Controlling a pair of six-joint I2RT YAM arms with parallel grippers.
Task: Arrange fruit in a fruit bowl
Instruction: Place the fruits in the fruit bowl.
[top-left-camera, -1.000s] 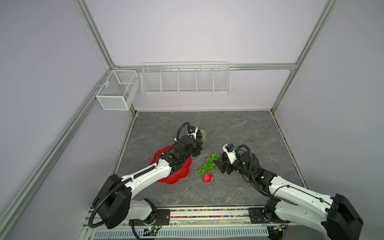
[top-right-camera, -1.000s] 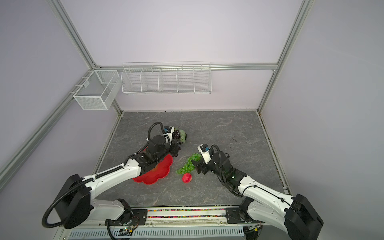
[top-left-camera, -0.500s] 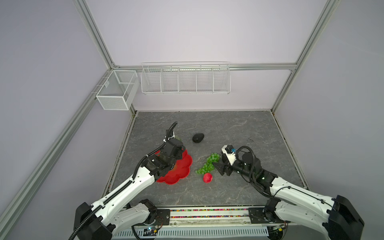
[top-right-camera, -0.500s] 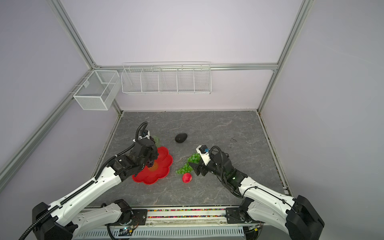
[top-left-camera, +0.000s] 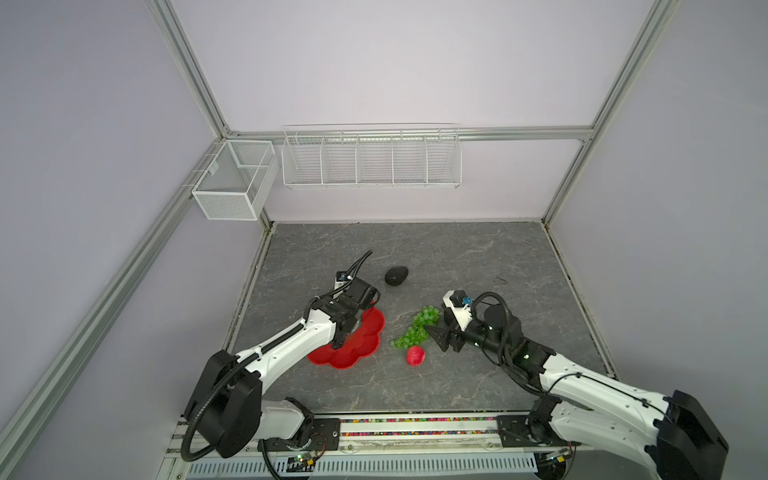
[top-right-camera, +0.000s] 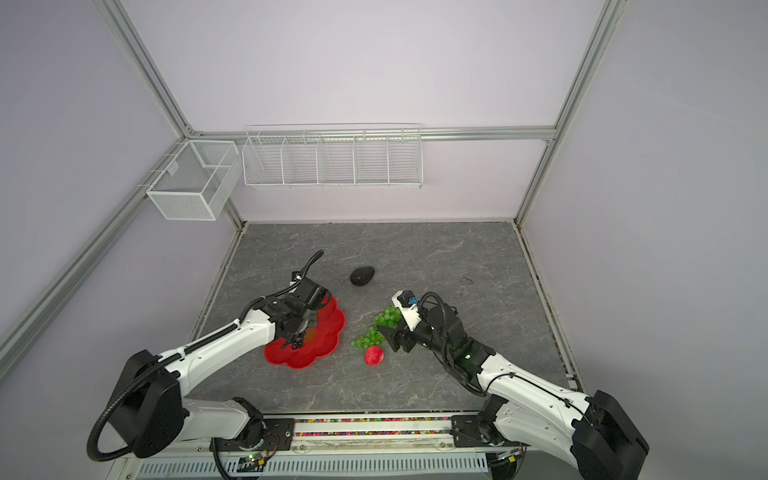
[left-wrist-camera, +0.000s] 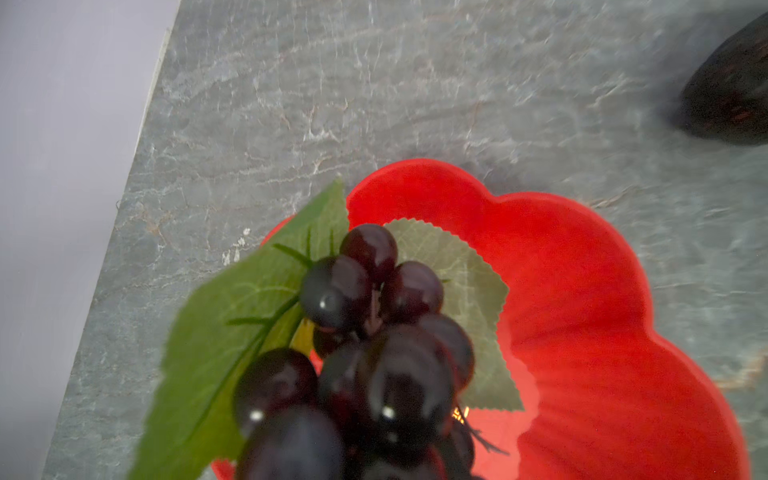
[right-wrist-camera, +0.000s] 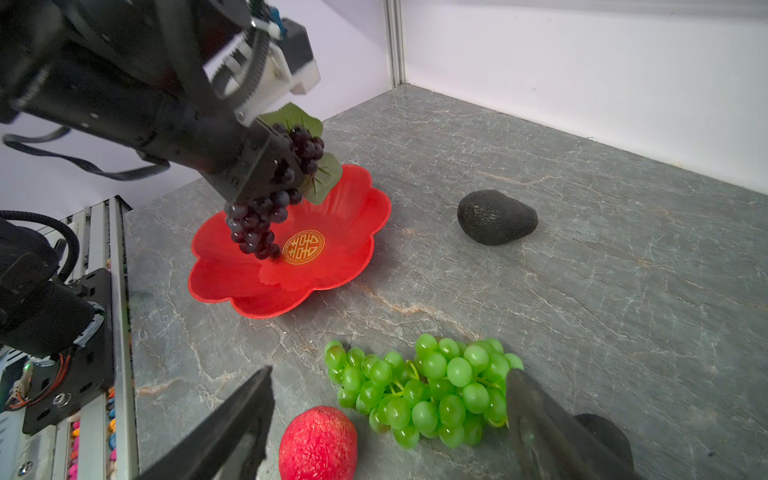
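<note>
Left pincer (right-wrist-camera: 268, 172) clamps purple grapes (right-wrist-camera: 254, 228), tips hidden; right pincer (right-wrist-camera: 386, 417) apart.

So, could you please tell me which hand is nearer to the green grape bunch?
Right. The right hand, open, sits right at the green grape bunch. The left hand is farther off, above the fruit bowl, shut on the dark purple grape bunch.
</note>
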